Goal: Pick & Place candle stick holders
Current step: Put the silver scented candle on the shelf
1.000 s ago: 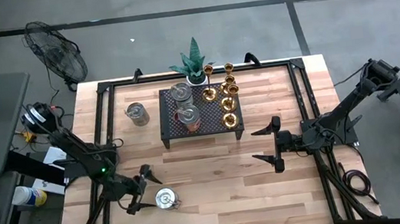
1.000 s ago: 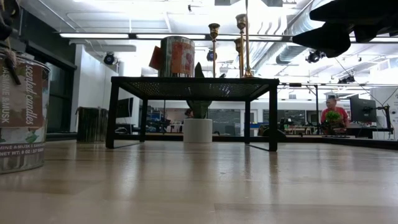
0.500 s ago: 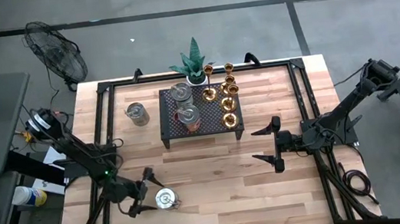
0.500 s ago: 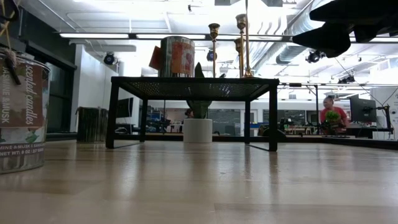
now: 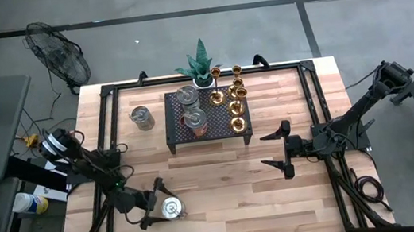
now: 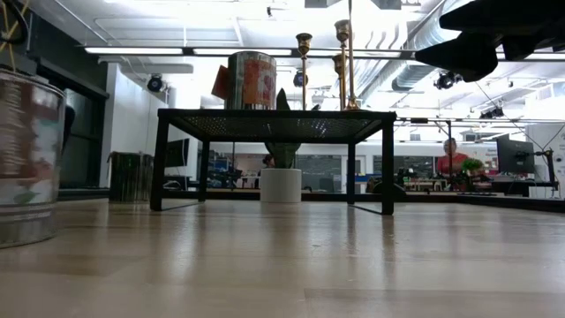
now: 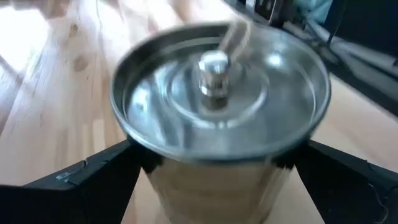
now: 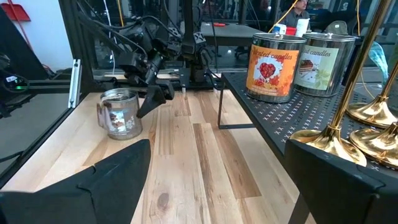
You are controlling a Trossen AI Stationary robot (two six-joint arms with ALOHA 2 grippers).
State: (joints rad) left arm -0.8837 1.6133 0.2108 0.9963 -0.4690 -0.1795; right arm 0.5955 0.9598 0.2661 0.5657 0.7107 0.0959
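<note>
Several brass-gold candle stick holders (image 5: 234, 96), slim-stemmed

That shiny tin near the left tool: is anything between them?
No. The tin already sits between the left tool's open fingers, with only bare table around it. The right tool waits open, apart.

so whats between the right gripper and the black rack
Only bare table separates the right gripper from the black rack; the high view shows it.
</note>
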